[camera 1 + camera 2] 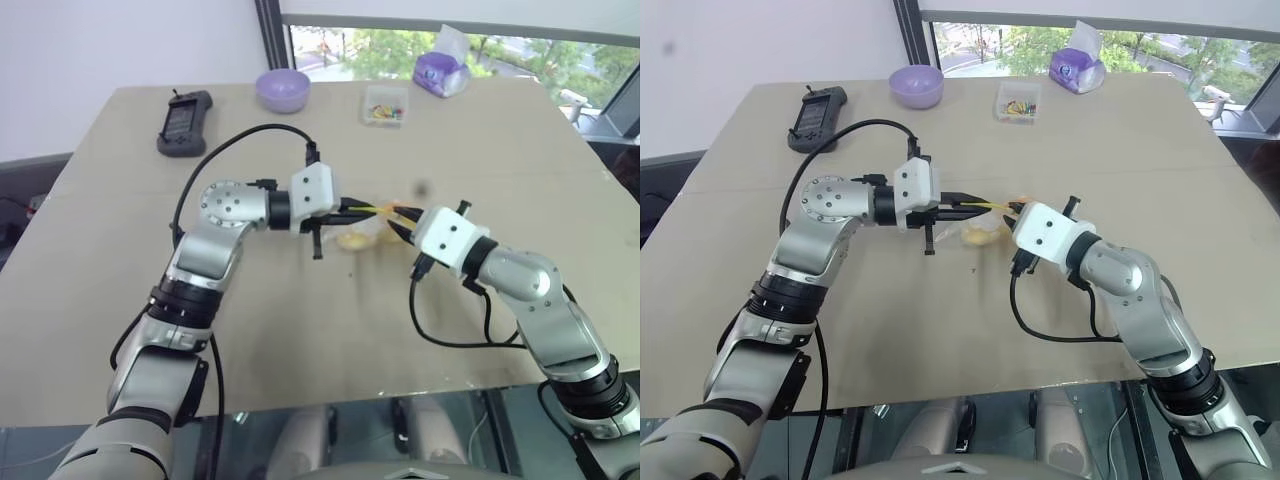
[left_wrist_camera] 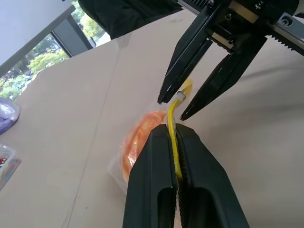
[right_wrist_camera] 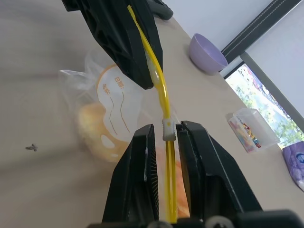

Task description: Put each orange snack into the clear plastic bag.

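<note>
The clear plastic bag (image 1: 355,238) hangs low over the middle of the table, held by its yellow strip (image 3: 161,95) in my left gripper. Inside it I see an orange snack (image 2: 140,135) and a paler orange-yellow bun (image 3: 92,126) behind a white label. My left gripper (image 2: 173,135) comes in from the left and is shut on the yellow strip. My right gripper (image 3: 165,130) faces it from the right, with its fingers part open around the small white slider (image 3: 166,128) on that strip. The two pairs of fingertips almost meet above the bag.
At the far edge of the tan table (image 1: 520,160) stand a purple bowl (image 1: 282,89), a black handheld device (image 1: 184,122), a small clear box of coloured sweets (image 1: 385,104) and a purple tissue packet (image 1: 440,72). A window lies beyond.
</note>
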Motion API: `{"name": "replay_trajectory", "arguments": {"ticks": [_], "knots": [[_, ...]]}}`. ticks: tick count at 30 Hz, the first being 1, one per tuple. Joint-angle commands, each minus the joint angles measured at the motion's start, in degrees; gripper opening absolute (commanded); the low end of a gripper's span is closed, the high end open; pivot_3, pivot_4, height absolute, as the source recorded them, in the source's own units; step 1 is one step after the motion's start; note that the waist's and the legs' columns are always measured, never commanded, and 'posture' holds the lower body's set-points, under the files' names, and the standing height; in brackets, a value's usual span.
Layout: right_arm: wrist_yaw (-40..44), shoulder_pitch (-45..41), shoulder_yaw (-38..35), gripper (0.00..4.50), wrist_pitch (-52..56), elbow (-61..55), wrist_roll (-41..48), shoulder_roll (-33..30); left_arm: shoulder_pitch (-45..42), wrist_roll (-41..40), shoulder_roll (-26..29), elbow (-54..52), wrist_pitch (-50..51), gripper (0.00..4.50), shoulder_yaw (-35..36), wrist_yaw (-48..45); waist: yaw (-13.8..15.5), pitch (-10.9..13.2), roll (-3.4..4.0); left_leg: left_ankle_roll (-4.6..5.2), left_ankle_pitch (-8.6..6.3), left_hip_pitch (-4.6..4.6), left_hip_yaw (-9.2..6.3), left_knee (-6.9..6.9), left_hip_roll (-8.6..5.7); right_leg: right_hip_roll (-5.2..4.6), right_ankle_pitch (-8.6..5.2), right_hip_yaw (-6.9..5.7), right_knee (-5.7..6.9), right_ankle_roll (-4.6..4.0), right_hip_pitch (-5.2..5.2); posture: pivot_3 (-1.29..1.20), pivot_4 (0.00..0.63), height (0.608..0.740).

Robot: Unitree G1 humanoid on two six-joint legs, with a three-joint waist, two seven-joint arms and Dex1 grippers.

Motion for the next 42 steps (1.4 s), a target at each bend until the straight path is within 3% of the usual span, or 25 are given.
{"name": "replay_trajectory", "arguments": {"ticks": [1,42], "knots": [[-0.38,-1.19,-1.63,0.82,-0.03,-2.57,0.18,0.11,-0.55,-0.52,0.05,-1.82,-0.07,0.00,0.73,0.33,0.00,0.00,0.00,0.00,0.00,0.00,0.00,0.00,0.00,0.00,0.00,0.00,0.00,0.00,0.00,0.00,0.150,0.740],[0.57,-1.44,-1.81,0.82,1.72,-3.67,1.14,-0.41,-0.42,-0.53,-0.30,-1.97,-0.28,0.00,0.78,0.85,0.00,0.00,0.00,0.00,0.00,0.00,0.00,0.00,0.00,0.00,0.00,0.00,0.01,0.00,0.00,0.00,0.150,0.740]]}}
